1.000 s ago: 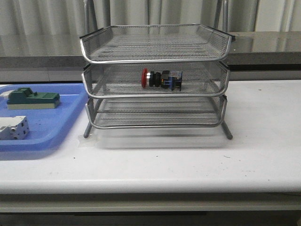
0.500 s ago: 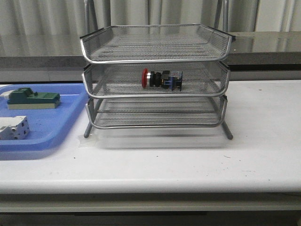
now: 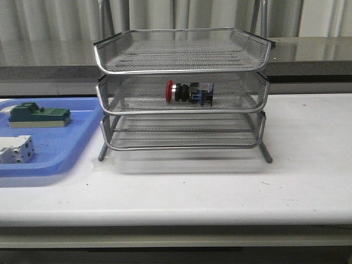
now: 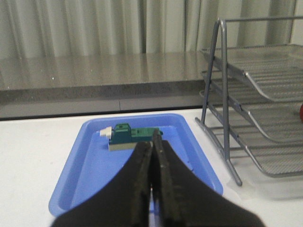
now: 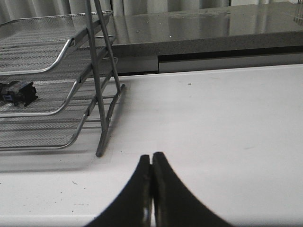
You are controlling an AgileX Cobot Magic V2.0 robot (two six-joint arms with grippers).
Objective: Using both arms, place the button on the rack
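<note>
The button (image 3: 190, 92), red cap to the left with a black body and blue rear block, lies on its side in the middle tier of the silver wire rack (image 3: 181, 113). Its dark rear end (image 5: 18, 92) shows in the right wrist view, and a sliver of red (image 4: 301, 111) at the edge of the left wrist view. Neither arm appears in the front view. My left gripper (image 4: 153, 142) is shut and empty, above the blue tray. My right gripper (image 5: 151, 158) is shut and empty over bare table, to the right of the rack's leg (image 5: 108, 118).
A blue plastic tray (image 3: 66, 148) sits left of the rack, holding a green block (image 3: 38, 115) and a white terminal block (image 3: 15, 149). A grey counter and curtains run behind the table. The white tabletop (image 3: 308, 165) stretches to the right of the rack.
</note>
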